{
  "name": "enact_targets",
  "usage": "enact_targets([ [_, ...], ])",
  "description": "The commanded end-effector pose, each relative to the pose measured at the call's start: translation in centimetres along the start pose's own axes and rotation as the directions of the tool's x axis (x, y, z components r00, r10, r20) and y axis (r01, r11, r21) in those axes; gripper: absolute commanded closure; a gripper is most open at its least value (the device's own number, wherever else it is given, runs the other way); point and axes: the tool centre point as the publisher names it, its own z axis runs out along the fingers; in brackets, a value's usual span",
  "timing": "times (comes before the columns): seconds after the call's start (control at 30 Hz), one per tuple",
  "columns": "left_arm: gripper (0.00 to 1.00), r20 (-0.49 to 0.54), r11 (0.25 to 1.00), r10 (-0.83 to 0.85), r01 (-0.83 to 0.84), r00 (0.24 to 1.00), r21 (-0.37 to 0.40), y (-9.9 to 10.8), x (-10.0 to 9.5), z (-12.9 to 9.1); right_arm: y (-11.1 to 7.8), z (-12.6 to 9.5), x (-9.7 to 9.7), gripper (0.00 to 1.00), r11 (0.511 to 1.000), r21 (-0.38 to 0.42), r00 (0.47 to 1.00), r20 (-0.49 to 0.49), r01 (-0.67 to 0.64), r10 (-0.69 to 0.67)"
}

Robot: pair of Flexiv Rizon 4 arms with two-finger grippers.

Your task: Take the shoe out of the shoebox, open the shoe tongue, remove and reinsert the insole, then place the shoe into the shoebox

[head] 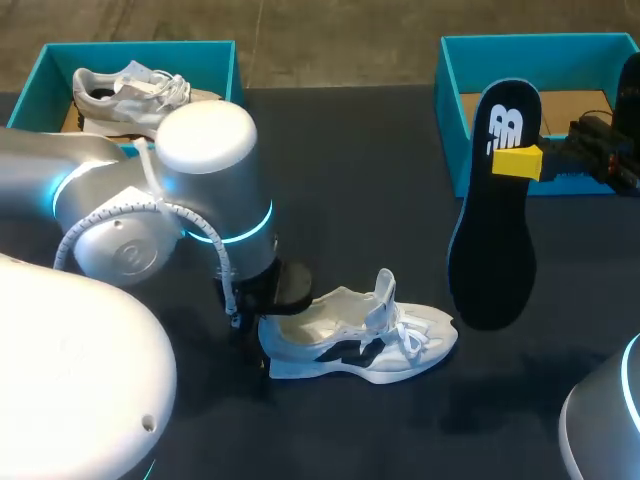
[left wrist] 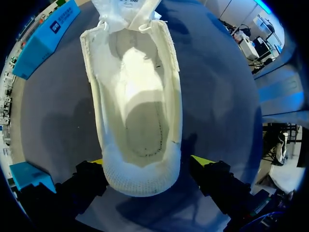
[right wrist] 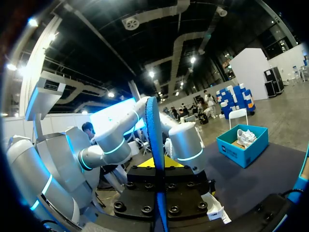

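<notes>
Your left hand (left wrist: 148, 163) is spread, straddling the heel of the shoe (head: 365, 340). The shoe sits on its sole on the surface (head: 350, 150), lower centre of the head view, tongue up. Your right hand (head: 520, 160) pinches the insole (head: 495, 220) upper right, well apart from the shoe, beside the shoebox (head: 455, 100)

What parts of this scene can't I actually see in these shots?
Head view: the left gripper is partly hidden under its own silver arm, at the heel of the white mesh sneaker.
Left wrist view: the sneaker's toe is hidden behind its raised tongue.
Right wrist view: the black foam insole in the right gripper shows only edge-on; its faces are unseen.
</notes>
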Motion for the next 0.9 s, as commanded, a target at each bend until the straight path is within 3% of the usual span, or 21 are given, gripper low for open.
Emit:
enact_targets([
  [0.03,0.00,0.003,1.000,-0.004,0.004,1.000,-0.009,0.1,0.0,-0.1,0.0,0.1,-0.1,1.00,1.000,0.001,1.000,0.000,-0.001,0.001],
  [0.33,0.00,0.013,1.000,-0.007,0.007,1.000,-0.027,-0.2,-0.4,-0.5,0.0,0.1,-0.1,1.00,1.000,0.001,1.000,0.000,-0.001,0.001],
  [0.63,0.00,0.060,0.999,-0.008,0.010,0.998,-0.049,-0.8,-1.5,-2.6,0.0,0.1,-0.1,1.00,1.000,0.001,1.000,0.000,-0.001,0.001],
  [0.9,0.00,0.086,1.000,0.020,-0.021,0.996,0.002,-2.8,-2.8,-4.8,0.0,0.1,-0.1,1.00,1.000,0.001,1.000,0.000,-0.001,0.001],
])
